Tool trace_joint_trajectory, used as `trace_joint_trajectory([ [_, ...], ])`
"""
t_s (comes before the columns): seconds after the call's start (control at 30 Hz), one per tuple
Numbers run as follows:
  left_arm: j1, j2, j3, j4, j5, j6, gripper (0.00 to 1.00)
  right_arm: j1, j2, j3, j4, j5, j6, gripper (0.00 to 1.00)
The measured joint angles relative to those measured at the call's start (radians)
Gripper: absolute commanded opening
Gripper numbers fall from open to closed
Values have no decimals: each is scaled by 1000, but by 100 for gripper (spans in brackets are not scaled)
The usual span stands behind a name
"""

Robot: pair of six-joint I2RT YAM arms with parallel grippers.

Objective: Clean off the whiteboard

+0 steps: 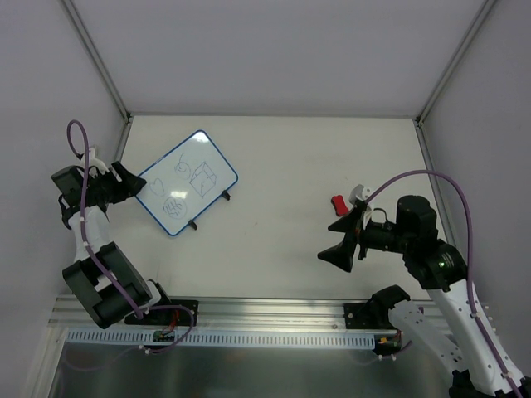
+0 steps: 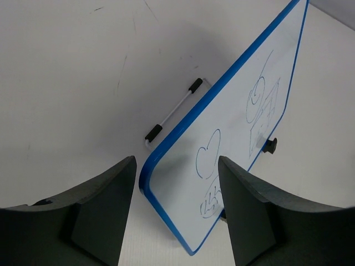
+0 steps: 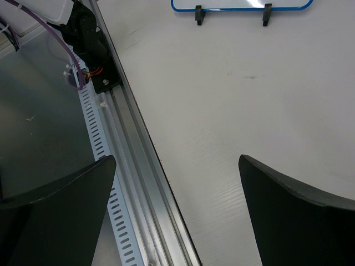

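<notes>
The whiteboard (image 1: pixel 187 182) stands propped at a tilt at ten o'clock on the table (image 1: pixel 282 166), its doodles unwiped. The left jaws straddle its nine-o'clock corner, partly open and gripping nothing. The right jaws gape wide and empty beside the red eraser (image 1: pixel 339 204) at three o'clock. If the left jaws close off-centre, they could shove the board over.

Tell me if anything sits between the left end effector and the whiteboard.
Nothing visible does. The left end effector is open, with its fingers either side of the near corner of the whiteboard. The red eraser lies far off, by the right end effector.
</notes>
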Motion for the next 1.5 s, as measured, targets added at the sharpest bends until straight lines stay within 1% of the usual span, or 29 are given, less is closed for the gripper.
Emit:
trace_joint_trajectory([
  [0.1,4,1,-6,-2,18,5,57,0,5,-1,0,0,-3,99],
  [0.13,5,2,-10,-2,26,6,52,0,6,-2,1,0,-3,99],
  [0.23,5,10,-21,-3,35,11,45,0,11,-5,6,-1,-4,99],
  [0.27,5,15,-25,-2,38,11,40,0,13,-5,6,-1,-4,99],
  [0.33,5,21,-35,-2,42,12,33,0,15,-5,10,-1,-4,99],
  [0.37,5,24,-40,-2,43,12,28,0,15,-8,14,-1,-4,99],
  [0.4,5,26,-44,-2,47,11,20,0,14,-12,19,-2,-4,99],
  [0.43,10,27,-47,-2,64,5,15,0,14,-18,24,-2,-3,99],
  [0.53,10,25,-55,-4,129,-19,6,0,14,-35,31,-2,-3,99],
  [0.6,9,25,-69,-1,138,-16,0,1,14,-43,36,-2,-3,99],
  [0.93,17,-16,-129,45,170,0,0,1,2,-67,50,2,-3,99],
  [1.1,16,-71,-166,51,154,5,0,2,1,-76,55,56,4,99],
  [1.23,16,-112,-194,53,144,5,0,2,19,-77,74,164,47,99],
  [1.37,2,-148,-217,59,122,4,0,2,77,-76,111,348,118,99],
  [1.5,-18,-176,-233,66,93,0,0,-2,197,-58,126,561,182,99],
])
